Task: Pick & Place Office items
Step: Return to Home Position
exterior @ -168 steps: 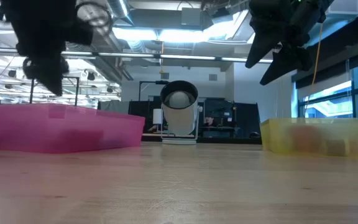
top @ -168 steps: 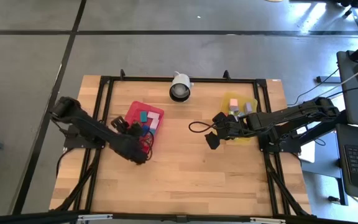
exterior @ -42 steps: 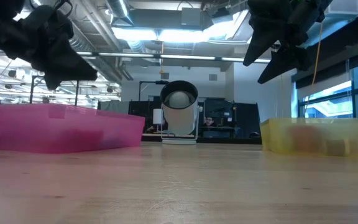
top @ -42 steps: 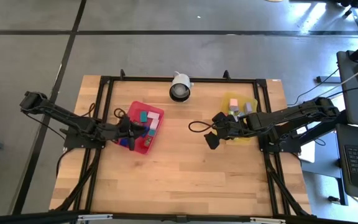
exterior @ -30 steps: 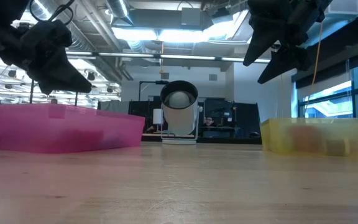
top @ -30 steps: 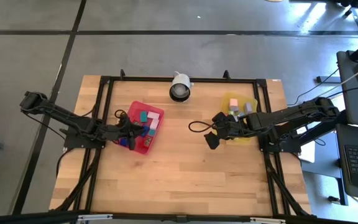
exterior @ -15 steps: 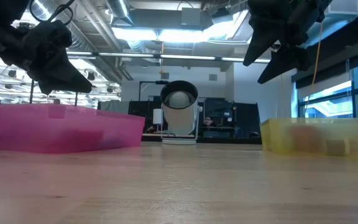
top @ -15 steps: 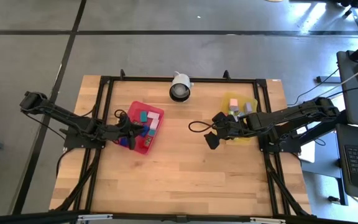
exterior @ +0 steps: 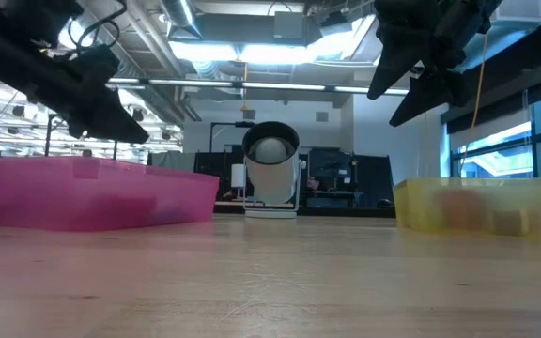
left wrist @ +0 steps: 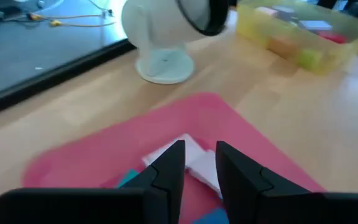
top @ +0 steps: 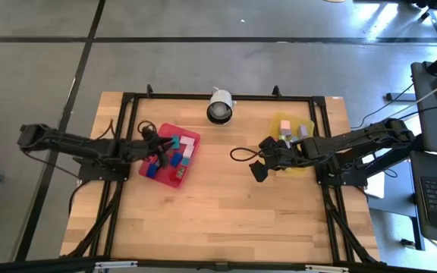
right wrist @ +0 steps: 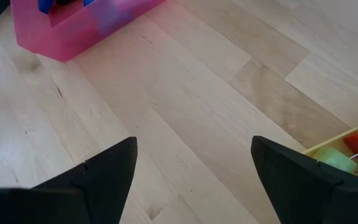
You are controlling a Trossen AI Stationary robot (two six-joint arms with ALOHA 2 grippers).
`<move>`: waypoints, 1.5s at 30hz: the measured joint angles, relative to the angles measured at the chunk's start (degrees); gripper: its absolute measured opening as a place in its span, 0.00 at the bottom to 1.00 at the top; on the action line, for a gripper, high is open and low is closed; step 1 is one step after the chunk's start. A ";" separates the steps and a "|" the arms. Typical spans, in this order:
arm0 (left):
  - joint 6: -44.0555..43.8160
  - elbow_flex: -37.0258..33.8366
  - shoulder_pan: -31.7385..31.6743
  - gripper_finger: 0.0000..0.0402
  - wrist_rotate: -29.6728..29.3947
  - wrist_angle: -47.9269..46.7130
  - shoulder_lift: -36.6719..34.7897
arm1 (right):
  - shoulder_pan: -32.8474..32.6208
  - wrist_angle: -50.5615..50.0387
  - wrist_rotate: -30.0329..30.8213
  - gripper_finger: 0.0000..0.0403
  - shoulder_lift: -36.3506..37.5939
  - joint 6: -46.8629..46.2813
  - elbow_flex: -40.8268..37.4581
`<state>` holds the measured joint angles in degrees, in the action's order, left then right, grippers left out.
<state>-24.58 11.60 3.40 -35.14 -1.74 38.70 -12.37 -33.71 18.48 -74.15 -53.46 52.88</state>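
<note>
Most of the office items (top: pixel 174 152) sit piled in the red tray (top: pixel 167 130) on the left half of the table (top: pixel 226 220). They're teal, blue, white and red bits, too tiny from above to say what each one is. A few more, a pink one and a greyish one, lie in the yellow tray (top: pixel 307 121) over on the right.

From table level both trays only show vague blobs through their walls. The left wrist cam also cuts off a blue piece at the frame edge, behind its own fingers.

The left gripper (top: pixel 149 145) hangs at the red tray's left edge, fingers just a sliver apart with nothing in them. The right gripper (top: pixel 258 159) floats beside the yellow tray's inner side, jaws spread wide, empty too. A white round fan (top: pixel 219 106) stands at the back between the trays.

Compared to half a second ago, the left arm has shifted toward the back of the red tray and turned, uncovering more of a blue piece near the tray's front corner. The right arm hasn't budged.
</note>
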 joint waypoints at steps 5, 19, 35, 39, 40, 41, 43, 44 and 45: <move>2.70 0.00 -6.61 0.22 2.95 0.20 -0.16 | 0.00 0.05 0.00 0.79 0.00 -0.01 0.00; 5.95 -10.88 -15.93 0.22 25.56 31.87 -0.39 | 0.00 0.35 0.01 0.79 0.00 0.00 0.00; 7.38 -10.86 -15.95 0.21 22.19 34.95 -0.33 | -0.01 0.46 0.02 0.79 0.00 0.00 0.00; 7.38 -10.86 -15.95 0.22 22.19 34.93 -0.33 | 0.00 0.48 0.02 0.79 0.00 0.01 0.00; 7.38 -10.86 -15.95 0.21 22.19 34.93 -0.33 | 0.00 0.50 0.02 0.79 0.00 0.00 0.00; 7.38 -10.86 -15.95 0.21 22.19 34.95 -0.33 | 0.01 0.49 0.06 0.79 0.00 0.01 0.00; 7.38 -10.86 -15.95 0.22 22.19 34.93 -0.33 | 0.00 0.48 -0.02 0.79 0.24 0.01 0.00; 7.38 -10.86 -15.95 0.22 22.19 34.93 -0.33 | 0.00 0.50 -0.03 0.79 0.48 0.01 0.00; 7.38 -10.86 -15.95 0.21 22.19 34.93 -0.33 | -0.01 0.64 -0.02 0.79 0.74 0.01 0.00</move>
<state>-17.19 0.73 -12.56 -12.95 33.19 38.37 -12.38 -33.07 18.46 -73.41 -53.45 52.88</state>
